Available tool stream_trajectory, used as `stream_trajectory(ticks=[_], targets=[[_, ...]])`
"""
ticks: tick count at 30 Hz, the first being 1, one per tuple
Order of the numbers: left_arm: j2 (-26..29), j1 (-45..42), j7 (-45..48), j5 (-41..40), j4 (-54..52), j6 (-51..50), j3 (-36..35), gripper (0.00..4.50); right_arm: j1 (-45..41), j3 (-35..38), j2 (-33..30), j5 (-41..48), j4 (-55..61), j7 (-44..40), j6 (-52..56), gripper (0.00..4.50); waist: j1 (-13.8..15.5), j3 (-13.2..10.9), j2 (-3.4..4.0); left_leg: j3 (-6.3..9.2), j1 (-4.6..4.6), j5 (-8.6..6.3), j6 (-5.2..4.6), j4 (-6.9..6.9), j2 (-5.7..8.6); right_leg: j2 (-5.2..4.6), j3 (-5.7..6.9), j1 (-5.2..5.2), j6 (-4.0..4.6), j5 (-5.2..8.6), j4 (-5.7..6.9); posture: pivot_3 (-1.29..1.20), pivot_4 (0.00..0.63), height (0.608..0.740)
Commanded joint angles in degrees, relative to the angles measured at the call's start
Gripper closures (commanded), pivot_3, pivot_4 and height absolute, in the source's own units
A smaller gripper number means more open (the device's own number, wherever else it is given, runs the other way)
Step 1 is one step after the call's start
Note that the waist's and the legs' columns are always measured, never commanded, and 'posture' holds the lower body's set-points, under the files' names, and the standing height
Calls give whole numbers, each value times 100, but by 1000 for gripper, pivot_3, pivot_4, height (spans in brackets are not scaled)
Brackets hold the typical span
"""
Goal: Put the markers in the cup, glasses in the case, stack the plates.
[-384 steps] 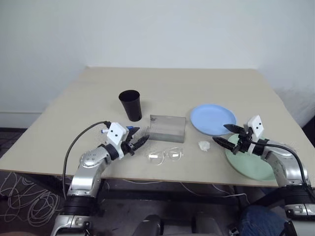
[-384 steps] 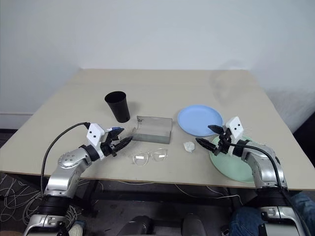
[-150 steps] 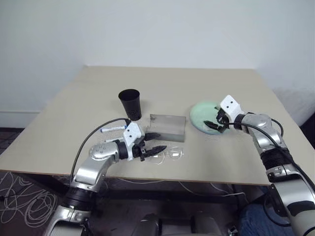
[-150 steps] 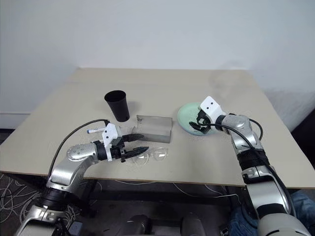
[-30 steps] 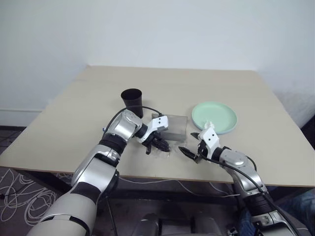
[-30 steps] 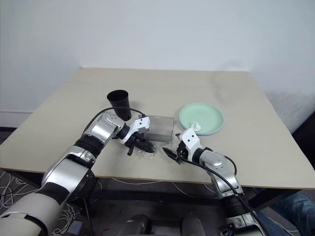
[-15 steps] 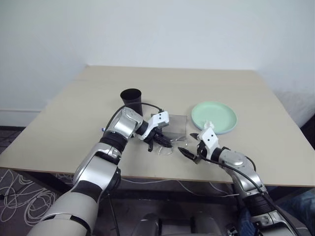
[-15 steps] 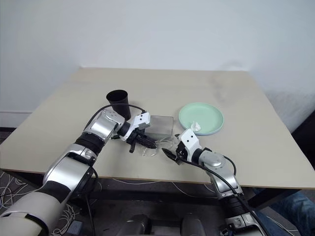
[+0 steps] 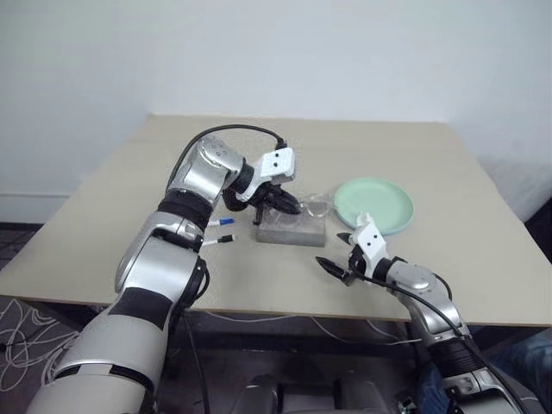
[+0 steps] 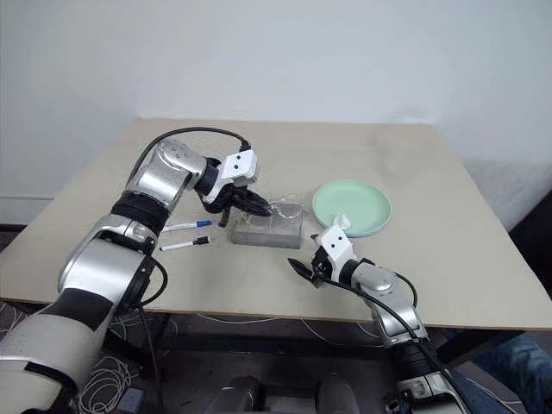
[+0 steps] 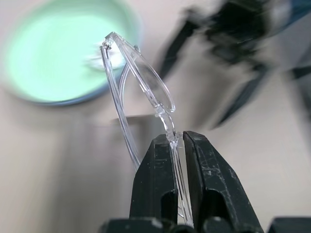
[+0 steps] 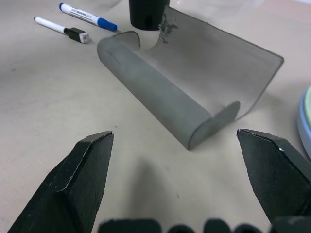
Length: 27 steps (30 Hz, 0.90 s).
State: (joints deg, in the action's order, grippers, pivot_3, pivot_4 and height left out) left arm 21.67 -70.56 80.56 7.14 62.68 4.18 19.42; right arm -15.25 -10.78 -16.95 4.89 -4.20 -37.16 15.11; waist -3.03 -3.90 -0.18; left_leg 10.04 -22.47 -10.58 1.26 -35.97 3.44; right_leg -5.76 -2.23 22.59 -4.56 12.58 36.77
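Two black fingers of the left gripper [image 11: 176,145] are pinched tight on the glasses [image 11: 141,85], gripping the clear frame at the bridge so that one lens and a folded temple stick out past the fingertips. Seen from the head camera, that gripper [image 9: 291,206] hangs in the air with the glasses [image 9: 316,205] just beyond its tips, toward the plates. Directly below it lies the case [image 9: 291,229], grey and translucent, open on the table [image 9: 388,147], apart from the glasses above it. On the near-left side of the gripper, past the case, two markers lie flat on the table: one with a blue cap [image 9: 221,222] and one with a dark cap [image 9: 217,241], close together and roughly parallel. Beyond the glasses, further from the left gripper, the plates [image 9: 374,204] sit stacked, the mint green one on top with a light blue rim showing under it, and a small white scrap rests at their near edge.

The right gripper [image 9: 339,257] hovers low over the table with its jaws spread wide and nothing between them. Straight ahead of its fingers [image 12: 82,179] lies the case [image 12: 184,87], lid raised, near but not touching. Past the far end of the case stands the base of the black cup [image 12: 146,13], with the two markers [image 12: 87,15] beside it
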Motion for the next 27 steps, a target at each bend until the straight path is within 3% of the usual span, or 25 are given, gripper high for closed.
stream_trajectory(ticks=[1,5,9,12,19,27], targets=[[33,-215,-631,429,603,858,82,4488,-176,89,-4,26,129,55,-61,91,4,0,0,0,0,0,0,0,0,0,0,2,0,0,0,0,0,740],[24,-141,-1432,1012,1004,1857,331,4488,-130,95,4,22,203,101,-32,91,27,-3,-6,0,-6,1,-2,-1,2,0,0,2,-2,-1,-1,0,0,740],[-138,-51,-1873,1120,1226,2226,235,4488,-58,97,32,22,339,204,33,91,52,-3,-7,0,-6,2,-3,-2,3,-1,1,1,-3,-2,-2,0,0,740],[-159,9,-2577,1609,1300,2726,549,4488,28,87,43,27,489,282,107,91,50,-3,-7,1,-6,2,-3,-2,3,-2,1,0,-4,-2,-1,0,0,740],[-359,91,-2889,1937,1478,2845,636,4488,287,132,3,38,834,447,282,91,40,-3,-8,-2,-6,2,-3,-3,4,-1,1,0,-5,-3,-1,0,0,740],[-433,82,-3003,1889,1503,2668,406,1977,385,134,1,45,975,514,378,91,42,-2,-8,-1,-5,2,-4,-5,3,-2,2,-3,-6,-4,1,0,0,740]])
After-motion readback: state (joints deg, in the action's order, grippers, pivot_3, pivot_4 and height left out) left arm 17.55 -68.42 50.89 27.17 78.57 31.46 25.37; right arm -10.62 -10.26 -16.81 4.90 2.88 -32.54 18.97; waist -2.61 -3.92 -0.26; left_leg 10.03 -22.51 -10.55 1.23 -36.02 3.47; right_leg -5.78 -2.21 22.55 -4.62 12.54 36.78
